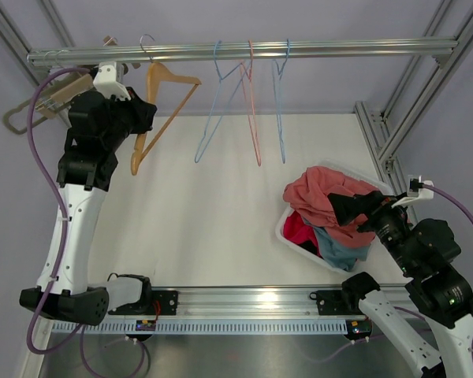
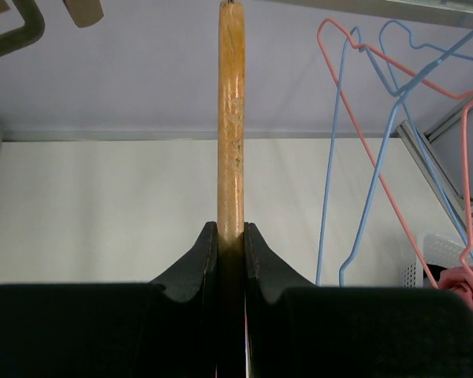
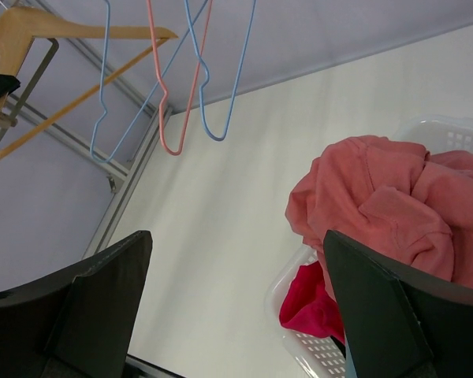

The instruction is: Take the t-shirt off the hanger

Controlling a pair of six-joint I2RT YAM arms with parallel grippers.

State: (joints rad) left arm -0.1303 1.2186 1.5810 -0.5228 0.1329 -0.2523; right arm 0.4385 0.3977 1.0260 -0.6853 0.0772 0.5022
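T-shirt (image 1: 322, 193) sits in the basket (image 1: 282, 234). My left claw (image 2: 231, 234) clamps the bare hanger (image 2: 230, 118), and my right claw (image 3: 236, 252) gapes wide. Next, I reckon, let the hanger go.

A metal rail (image 1: 299, 49) runs left to right across the far side, above the white surface (image 1: 205, 220). Three wire hangers hang from it close together: a blue wire hanger (image 3: 103, 63) on the left, a pink wire hanger (image 3: 173, 153) in the middle and a second blue hanger (image 3: 217, 139) on the right. At the near right sits a white basket (image 3: 311, 346) holding a magenta garment (image 3: 307, 299) and a blue-grey garment (image 1: 343, 250).
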